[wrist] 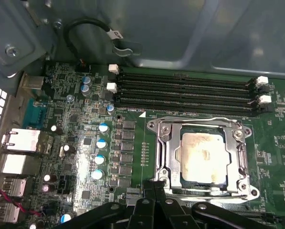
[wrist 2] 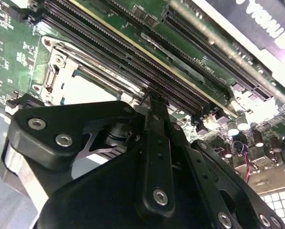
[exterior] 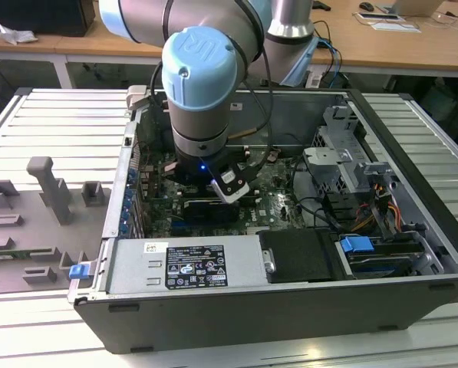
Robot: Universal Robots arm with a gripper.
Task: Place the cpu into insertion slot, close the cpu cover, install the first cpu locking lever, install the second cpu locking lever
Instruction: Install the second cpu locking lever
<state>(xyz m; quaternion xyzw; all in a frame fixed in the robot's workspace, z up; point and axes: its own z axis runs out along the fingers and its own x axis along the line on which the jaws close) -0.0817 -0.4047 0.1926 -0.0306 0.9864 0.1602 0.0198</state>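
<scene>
In the first wrist view the cpu [wrist: 203, 160], a pale silver square, lies in the insertion slot [wrist: 157, 177] on the green board. The cpu cover [wrist: 238, 160], a metal frame with a square window, lies flat over the chip's edges. One thin wire lever [wrist: 195, 119] runs along the frame's side facing the memory slots; another [wrist: 206, 194] runs along the side nearest my fingers. My gripper [wrist: 154, 187] hovers at that near edge, its black fingers pressed together with nothing seen between them. In the second wrist view the gripper [wrist 2: 154, 101] points down beside the cpu [wrist 2: 89, 88].
Long black memory slots [wrist: 185, 90] lie just beyond the socket. Capacitors [wrist: 102, 143] and rear ports [wrist: 25, 140] sit to one side. In the exterior view the arm [exterior: 202, 84] reaches down into the open computer case [exterior: 413, 153], with a drive cage [exterior: 340, 161] and power supply [exterior: 186, 264] nearby.
</scene>
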